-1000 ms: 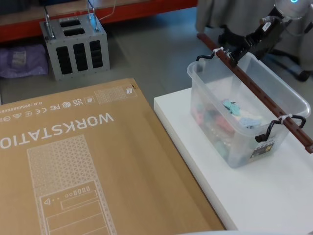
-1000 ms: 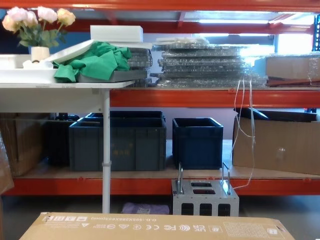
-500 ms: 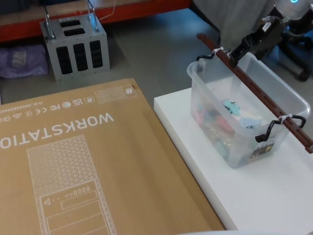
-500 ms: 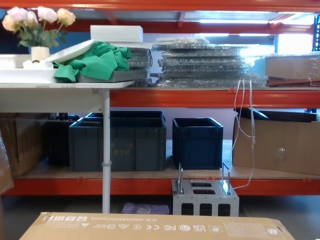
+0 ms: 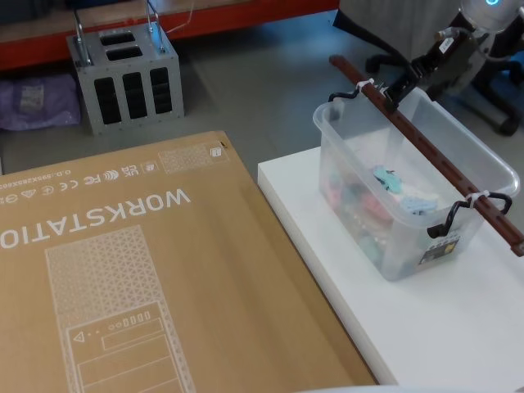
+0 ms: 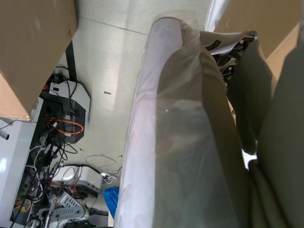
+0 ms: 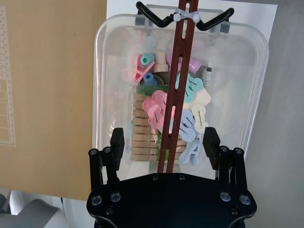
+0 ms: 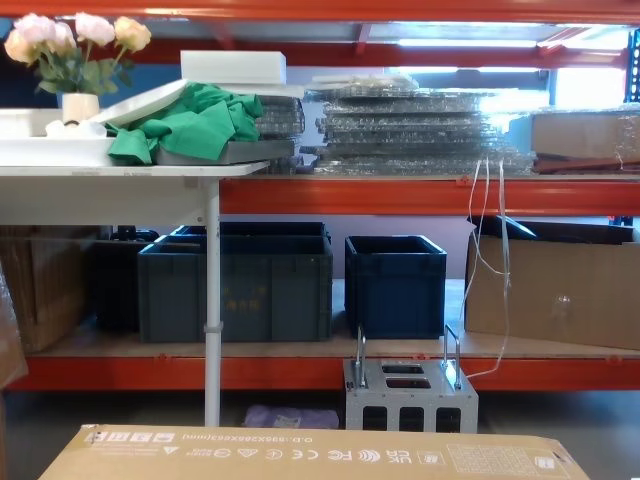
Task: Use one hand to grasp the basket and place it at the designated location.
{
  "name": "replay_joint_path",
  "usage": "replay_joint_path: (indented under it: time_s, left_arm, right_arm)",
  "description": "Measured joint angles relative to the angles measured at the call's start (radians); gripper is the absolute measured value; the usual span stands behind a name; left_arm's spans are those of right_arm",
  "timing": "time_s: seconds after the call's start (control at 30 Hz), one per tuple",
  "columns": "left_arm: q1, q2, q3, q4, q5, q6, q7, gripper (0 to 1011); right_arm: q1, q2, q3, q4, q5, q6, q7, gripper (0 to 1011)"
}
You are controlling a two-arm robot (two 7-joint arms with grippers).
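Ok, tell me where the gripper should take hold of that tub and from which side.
Grip the long red-brown bar handle that spans the basket, coming down from above. The bar stands clear over the contents, and the right gripper already sits open with a finger on either side of it.

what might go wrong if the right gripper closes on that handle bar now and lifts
The right gripper is open, straddling the bar handle near one end of the basket, not its middle, so a lift may tip the basket and spill the clothes pegs. The bar is fixed only by white zip ties, which could slip. The basket also sits near the white table edge.
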Motion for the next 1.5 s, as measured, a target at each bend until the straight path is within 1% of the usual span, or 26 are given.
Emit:
replay_joint_path:
  time_s: [1.5]
  left_arm:
    - [0.0,0.0,0.0,0.0,0.0,0.0,0.0,0]
  right_arm:
    - [0.0,0.0,0.0,0.0,0.0,0.0,0.0,1000]
